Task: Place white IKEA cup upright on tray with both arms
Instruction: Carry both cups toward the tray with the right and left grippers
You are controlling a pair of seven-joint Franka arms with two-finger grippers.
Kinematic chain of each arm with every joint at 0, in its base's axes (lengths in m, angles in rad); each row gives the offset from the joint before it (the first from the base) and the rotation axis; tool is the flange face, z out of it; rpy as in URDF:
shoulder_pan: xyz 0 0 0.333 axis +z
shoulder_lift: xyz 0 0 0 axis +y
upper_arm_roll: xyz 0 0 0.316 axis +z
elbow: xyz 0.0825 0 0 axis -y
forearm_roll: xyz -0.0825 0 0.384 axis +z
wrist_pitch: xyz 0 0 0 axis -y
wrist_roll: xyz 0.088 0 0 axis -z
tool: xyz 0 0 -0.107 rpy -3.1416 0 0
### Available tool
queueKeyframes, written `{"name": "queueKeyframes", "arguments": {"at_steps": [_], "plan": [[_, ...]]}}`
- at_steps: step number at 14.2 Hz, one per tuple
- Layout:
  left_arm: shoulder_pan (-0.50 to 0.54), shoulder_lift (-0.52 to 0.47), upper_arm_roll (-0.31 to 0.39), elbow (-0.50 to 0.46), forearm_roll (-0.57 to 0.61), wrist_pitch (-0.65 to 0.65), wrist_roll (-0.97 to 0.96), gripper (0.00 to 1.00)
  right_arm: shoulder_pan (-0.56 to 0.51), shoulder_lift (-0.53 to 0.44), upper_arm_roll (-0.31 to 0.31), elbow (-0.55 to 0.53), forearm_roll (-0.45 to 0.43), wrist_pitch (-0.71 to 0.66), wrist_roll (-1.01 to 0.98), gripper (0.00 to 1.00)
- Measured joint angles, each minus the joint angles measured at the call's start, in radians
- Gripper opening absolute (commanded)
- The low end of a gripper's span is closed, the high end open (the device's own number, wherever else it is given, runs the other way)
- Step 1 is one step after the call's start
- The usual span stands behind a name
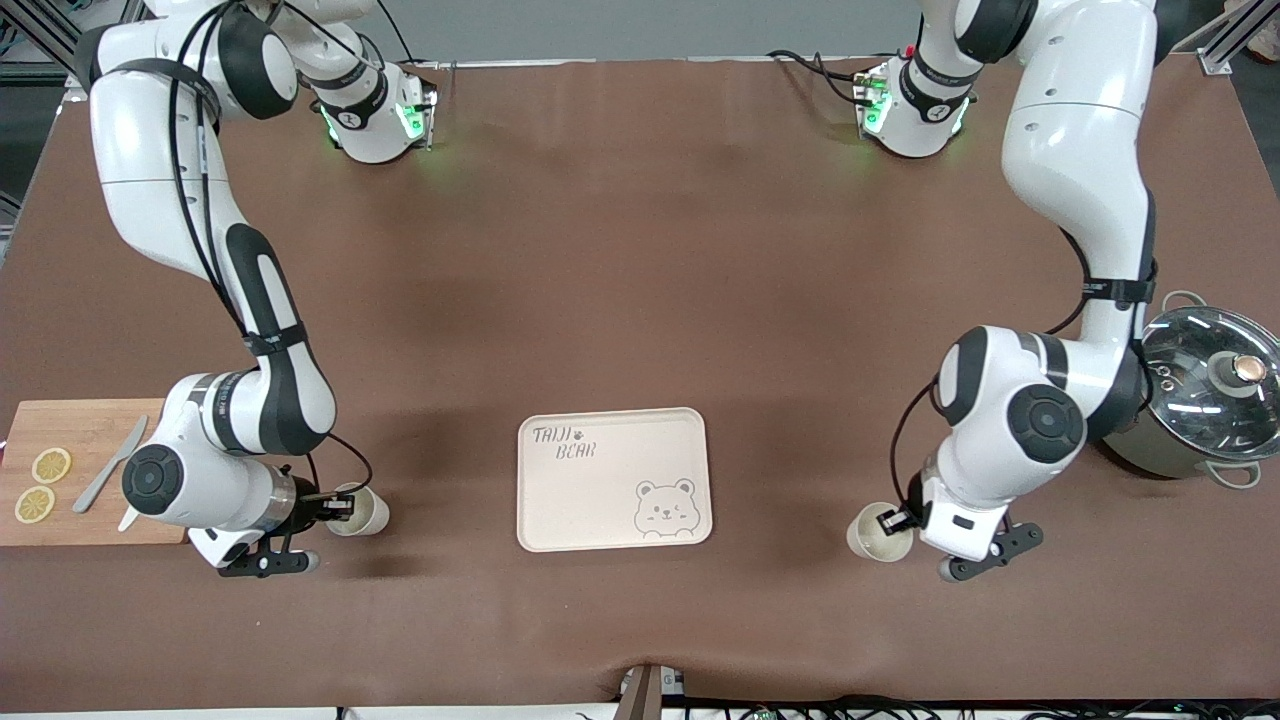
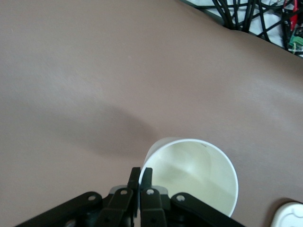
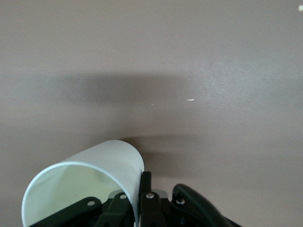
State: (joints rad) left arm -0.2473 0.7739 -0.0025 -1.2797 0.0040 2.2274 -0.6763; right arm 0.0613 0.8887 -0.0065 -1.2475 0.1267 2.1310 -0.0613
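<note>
- White cup (image 1: 880, 533), gripped by the rim in the left gripper (image 1: 893, 521), fingers (image 2: 147, 177) pinched across its wall; low over the bare brown table (image 1: 640, 250), toward the left arm's end, well apart from the tray.
- Second white cup (image 1: 362, 510), rim clamped the same way in the right gripper (image 1: 338, 508), fingers (image 3: 145, 182) closed on its wall; tilted, mouth toward the wrist camera, between tray and cutting board.
- Cream tray (image 1: 613, 478), flat, lettered "TAIJI BEAR" with a bear face, between the two cups.
- Bamboo cutting board (image 1: 85, 470), at the right arm's end; two lemon slices (image 1: 42, 484) and two knives (image 1: 110, 464) on it.
- Steel pot (image 1: 1205, 400), glass lid on, at the left arm's end.
</note>
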Motion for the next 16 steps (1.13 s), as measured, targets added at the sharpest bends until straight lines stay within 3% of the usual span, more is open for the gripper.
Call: {"name": "queueKeyframes", "arguments": {"at_steps": [16], "plan": [[-0.215,0.006,0.007,0.035,0.0,0.0,-0.357,0.0,0.249,-0.035,0.014,0.065,0.011,-0.122,0.55,0.0]]}}
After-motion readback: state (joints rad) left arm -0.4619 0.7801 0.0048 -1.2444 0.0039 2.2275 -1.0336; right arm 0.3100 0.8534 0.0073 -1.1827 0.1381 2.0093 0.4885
